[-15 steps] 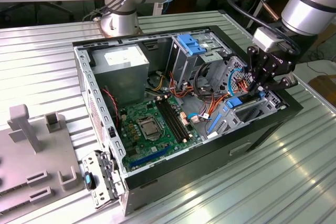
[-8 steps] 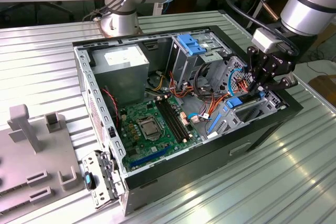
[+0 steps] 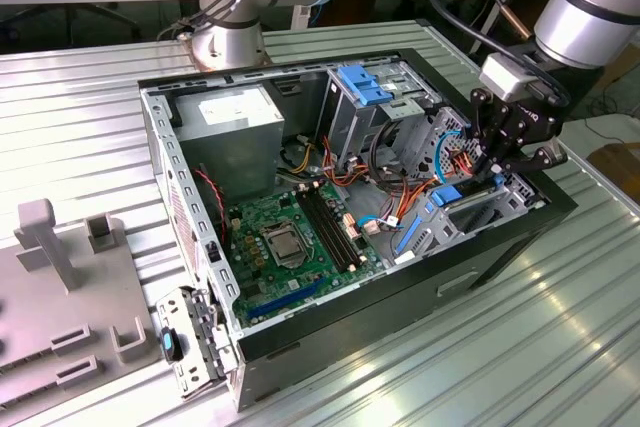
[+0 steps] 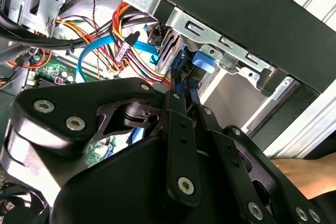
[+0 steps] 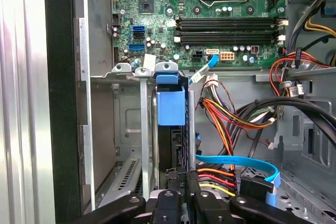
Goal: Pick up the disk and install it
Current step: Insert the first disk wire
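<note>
The disk stands on edge in the metal drive bay at the front corner of the open computer case. It has a dark body with bright blue plastic rails. In the exterior view its blue end shows at the case's right side. My gripper reaches down from the right, and its black fingers are shut on the disk's edge. In both wrist views the gripper pinches the disk between two narrow fingers. Most of the disk's body is hidden inside the bay.
Bundles of orange, red, yellow and blue cables crowd the space beside the bay. The motherboard, a grey power-supply box and a drive cage with a blue latch fill the case. A second arm's base stands behind. Grey fixtures lie at the exterior view's left.
</note>
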Tool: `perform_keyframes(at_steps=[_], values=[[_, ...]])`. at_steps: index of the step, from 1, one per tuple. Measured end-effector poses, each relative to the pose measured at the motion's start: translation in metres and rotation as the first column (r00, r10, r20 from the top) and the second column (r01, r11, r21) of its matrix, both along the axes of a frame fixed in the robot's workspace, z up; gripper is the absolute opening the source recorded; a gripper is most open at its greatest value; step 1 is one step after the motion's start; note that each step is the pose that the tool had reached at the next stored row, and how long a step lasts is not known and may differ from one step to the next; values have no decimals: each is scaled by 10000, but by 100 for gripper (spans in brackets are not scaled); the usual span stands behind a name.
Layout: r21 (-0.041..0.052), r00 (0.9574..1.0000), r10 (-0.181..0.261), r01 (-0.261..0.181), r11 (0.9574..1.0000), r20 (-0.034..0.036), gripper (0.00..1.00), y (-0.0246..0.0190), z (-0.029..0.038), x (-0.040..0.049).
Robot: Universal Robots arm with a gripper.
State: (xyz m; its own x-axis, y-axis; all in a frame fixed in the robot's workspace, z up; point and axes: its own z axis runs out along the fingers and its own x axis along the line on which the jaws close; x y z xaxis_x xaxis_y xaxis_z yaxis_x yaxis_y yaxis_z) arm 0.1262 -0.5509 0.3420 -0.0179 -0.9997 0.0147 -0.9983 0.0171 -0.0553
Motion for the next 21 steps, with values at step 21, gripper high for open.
perform_keyframes(at_steps=[21], values=[[-1,10000,0,0,10000,2,11,0,99,0]])
